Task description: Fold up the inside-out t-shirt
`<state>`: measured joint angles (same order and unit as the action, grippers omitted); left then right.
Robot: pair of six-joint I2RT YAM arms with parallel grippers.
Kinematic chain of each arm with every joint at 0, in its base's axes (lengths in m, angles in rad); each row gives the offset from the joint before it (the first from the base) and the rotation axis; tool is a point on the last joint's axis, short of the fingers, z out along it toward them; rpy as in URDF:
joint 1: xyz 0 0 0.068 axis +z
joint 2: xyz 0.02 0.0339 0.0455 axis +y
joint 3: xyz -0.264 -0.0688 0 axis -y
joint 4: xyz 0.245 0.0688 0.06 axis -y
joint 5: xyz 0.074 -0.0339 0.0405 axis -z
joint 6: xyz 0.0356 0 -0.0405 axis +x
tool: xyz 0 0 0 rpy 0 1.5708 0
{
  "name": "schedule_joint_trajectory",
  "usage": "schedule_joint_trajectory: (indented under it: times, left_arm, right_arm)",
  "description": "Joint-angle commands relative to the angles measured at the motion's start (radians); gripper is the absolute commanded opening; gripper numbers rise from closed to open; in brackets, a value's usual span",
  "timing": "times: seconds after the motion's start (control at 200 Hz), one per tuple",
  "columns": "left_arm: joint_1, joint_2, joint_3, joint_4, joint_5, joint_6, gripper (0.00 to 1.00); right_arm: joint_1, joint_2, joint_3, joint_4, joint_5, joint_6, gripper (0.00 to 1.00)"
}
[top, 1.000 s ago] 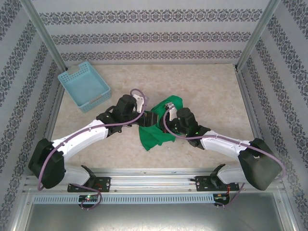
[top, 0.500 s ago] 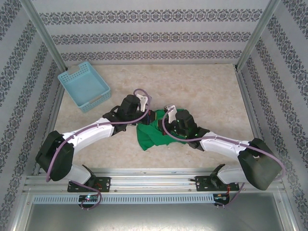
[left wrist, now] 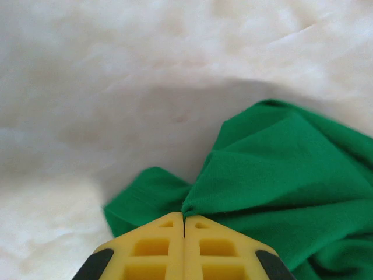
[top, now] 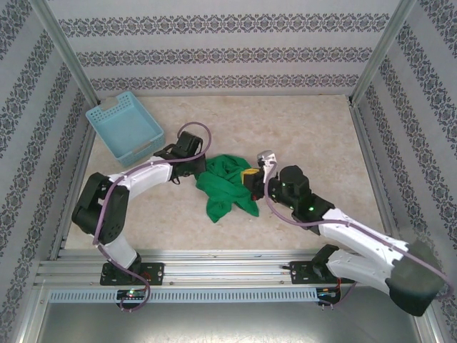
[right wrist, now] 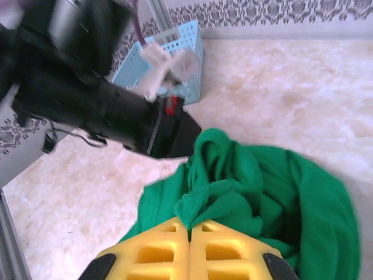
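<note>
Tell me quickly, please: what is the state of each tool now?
The left tool: closed, pinching a fold of the green t-shirt.
The right tool: closed, pinching another fold of the same shirt.

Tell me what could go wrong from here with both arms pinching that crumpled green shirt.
1. The left fingers and right fingers each hold a small fold of the t-shirt; a pull apart may slip it free.
2. The t-shirt lies crumpled, so a pinch may trap several layers and spread it twisted.
3. The left arm sits close to the right fingers; they might bump.
</note>
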<state>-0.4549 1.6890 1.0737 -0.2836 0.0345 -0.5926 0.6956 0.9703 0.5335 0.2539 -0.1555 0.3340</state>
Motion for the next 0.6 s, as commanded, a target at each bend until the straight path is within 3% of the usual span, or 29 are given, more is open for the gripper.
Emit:
schedule_joint_trajectory:
  times: [0.0, 0.195, 0.34, 0.48, 0.6]
  left_arm:
    - [0.028, 0.016, 0.008, -0.125, -0.105, -0.012, 0.0]
    - [0.033, 0.061, 0.022, -0.184, -0.132, -0.01, 0.0]
    - [-0.003, -0.016, -0.005, -0.16, -0.055, 0.012, 0.0]
    - [-0.128, -0.111, 0.059, -0.216, -0.074, 0.039, 0.3]
    - [-0.216, -0.097, 0.188, -0.309, -0.009, -0.008, 0.4]
  right_arm:
    - [-0.017, -0.106, -0.028, -0.068, 0.047, -0.027, 0.0]
    - [-0.092, -0.171, -0.115, -0.1, 0.069, 0.031, 0.0]
    - [-0.11, -0.123, -0.174, -0.061, 0.05, 0.086, 0.0]
    - [-0.083, -0.062, -0.184, -0.015, 0.037, 0.103, 0.0]
    - [-0.048, -0.044, -0.184, 0.003, 0.039, 0.09, 0.0]
